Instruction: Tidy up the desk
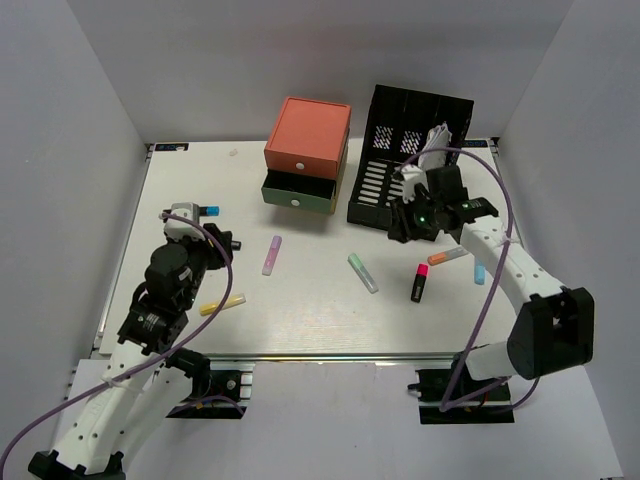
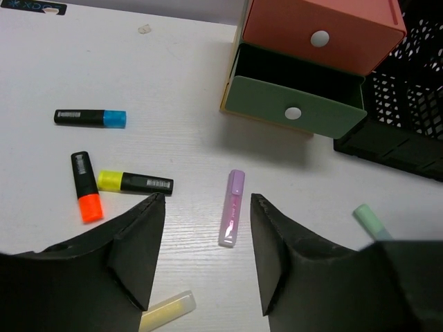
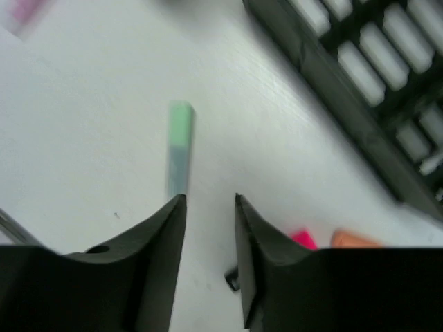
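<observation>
Hovering high over the desk (image 1: 300, 320), the left gripper (image 2: 208, 200) has its two fingers spread apart with nothing between them. The white tabletop lies directly beneath it and stretches out ahead and to both sides. Just ahead of the gap between the fingertips a purple marker (image 2: 232, 207) lies flat, pointing away from the gripper. Ahead and to the left sit a yellow-and-black highlighter (image 2: 135, 182) and, just beside it, an orange-and-black highlighter (image 2: 84, 187); farther out on that side is a blue-and-black highlighter (image 2: 90, 117). A pale yellow marker (image 2: 166, 310) shows below the left finger. Farther ahead stands a drawer box (image 2: 311, 62), its green drawer (image 2: 294, 111) pulled open.

The right gripper (image 3: 210, 199) also hangs over the desk, its fingers only a narrow way apart and empty. A green marker (image 3: 180, 149) lies ahead of its left fingertip, apart from it. A black rack (image 3: 360, 76) runs ahead and to the right. Close by the right finger a pink highlighter (image 3: 303, 238) and an orange marker (image 3: 353, 240) peek out; this view is blurred, so finer detail cannot be told.
</observation>
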